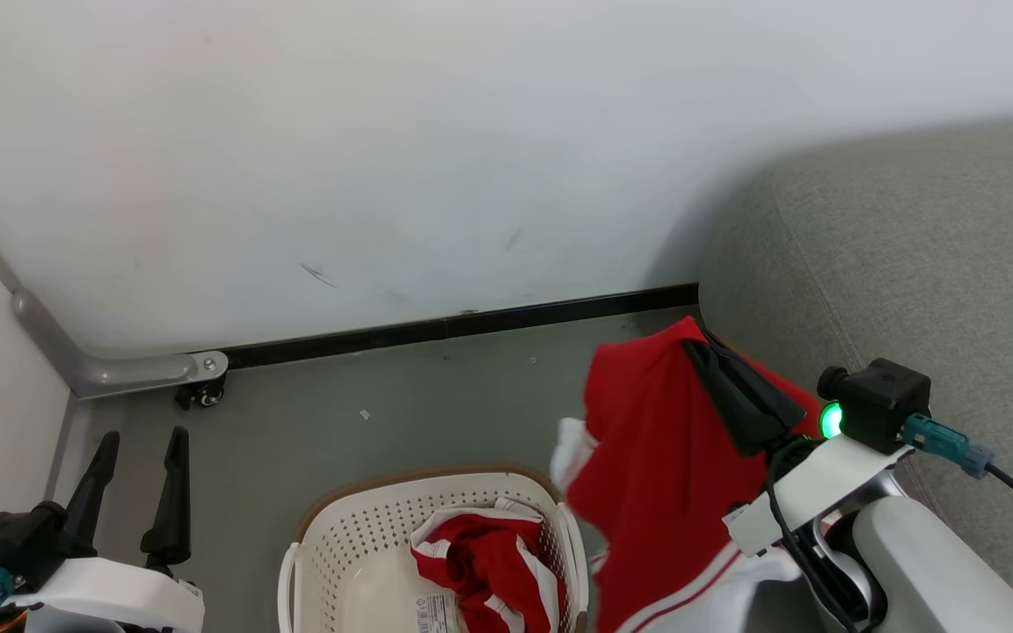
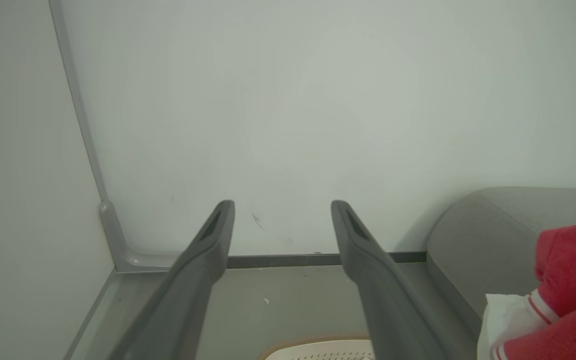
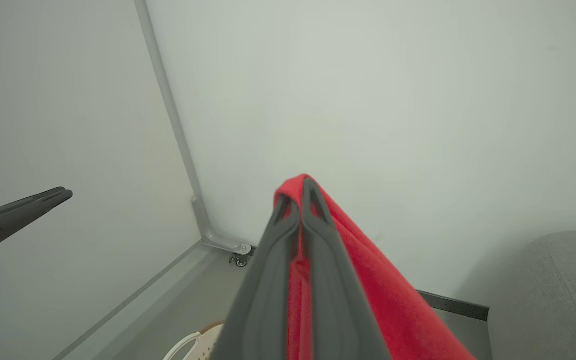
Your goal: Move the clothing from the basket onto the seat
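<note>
Now right jaws clamp red garment [image 1: 647, 457] beside seat [image 1: 911, 264].

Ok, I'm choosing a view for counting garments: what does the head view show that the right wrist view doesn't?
Head view, not the wrist view: a second red garment lying in the basket, plus the white striped hem of the held garment. Right wrist view, not the head view: red cloth pinched between the shut fingers of the right gripper. Both: the held garment, basket rim, open left gripper, grey sofa.
</note>
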Robot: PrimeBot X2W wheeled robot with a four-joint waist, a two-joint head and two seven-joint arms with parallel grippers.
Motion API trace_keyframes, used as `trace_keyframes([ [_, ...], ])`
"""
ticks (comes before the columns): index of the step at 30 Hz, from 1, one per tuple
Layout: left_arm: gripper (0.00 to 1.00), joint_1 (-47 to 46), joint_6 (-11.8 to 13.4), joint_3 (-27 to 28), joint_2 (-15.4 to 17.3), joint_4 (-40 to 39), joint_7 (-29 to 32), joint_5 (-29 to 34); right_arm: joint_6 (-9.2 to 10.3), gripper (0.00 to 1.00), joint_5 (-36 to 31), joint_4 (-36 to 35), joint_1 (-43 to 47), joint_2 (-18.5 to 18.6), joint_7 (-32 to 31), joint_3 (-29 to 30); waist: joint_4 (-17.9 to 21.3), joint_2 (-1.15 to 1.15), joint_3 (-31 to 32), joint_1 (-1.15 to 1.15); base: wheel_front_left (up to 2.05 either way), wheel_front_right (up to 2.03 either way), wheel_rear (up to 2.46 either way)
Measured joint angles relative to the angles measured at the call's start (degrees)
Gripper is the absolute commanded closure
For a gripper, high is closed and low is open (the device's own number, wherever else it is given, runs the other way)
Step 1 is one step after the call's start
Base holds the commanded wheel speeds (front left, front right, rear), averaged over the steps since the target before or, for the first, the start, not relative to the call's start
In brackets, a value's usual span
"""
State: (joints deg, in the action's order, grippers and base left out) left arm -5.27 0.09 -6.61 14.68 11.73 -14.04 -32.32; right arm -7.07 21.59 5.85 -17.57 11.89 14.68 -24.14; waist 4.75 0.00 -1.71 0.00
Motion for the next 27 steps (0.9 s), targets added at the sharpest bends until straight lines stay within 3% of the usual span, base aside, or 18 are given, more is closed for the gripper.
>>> trace_keyframes([
  [13, 0.0, 0.0, -0.3, 0.5, -0.1, 0.0, -0.2, 0.1, 0.0, 1.0, -1.0, -0.8, 1.0, -0.1, 0.0, 1.6, 0.6, 0.0, -1.0, 0.0, 0.0, 0.0, 0.0],
  [27, 0.0, -1.4, -2.4, -1.0, -0.2, -0.8, -0.2, 1.1, 0.0, 1.0, -2.9, -5.4, 2.4, -1.2, 0.0, 8.3, 3.6, 0.0, -2.2, 0.0, 0.0, 0.0, 0.0],
])
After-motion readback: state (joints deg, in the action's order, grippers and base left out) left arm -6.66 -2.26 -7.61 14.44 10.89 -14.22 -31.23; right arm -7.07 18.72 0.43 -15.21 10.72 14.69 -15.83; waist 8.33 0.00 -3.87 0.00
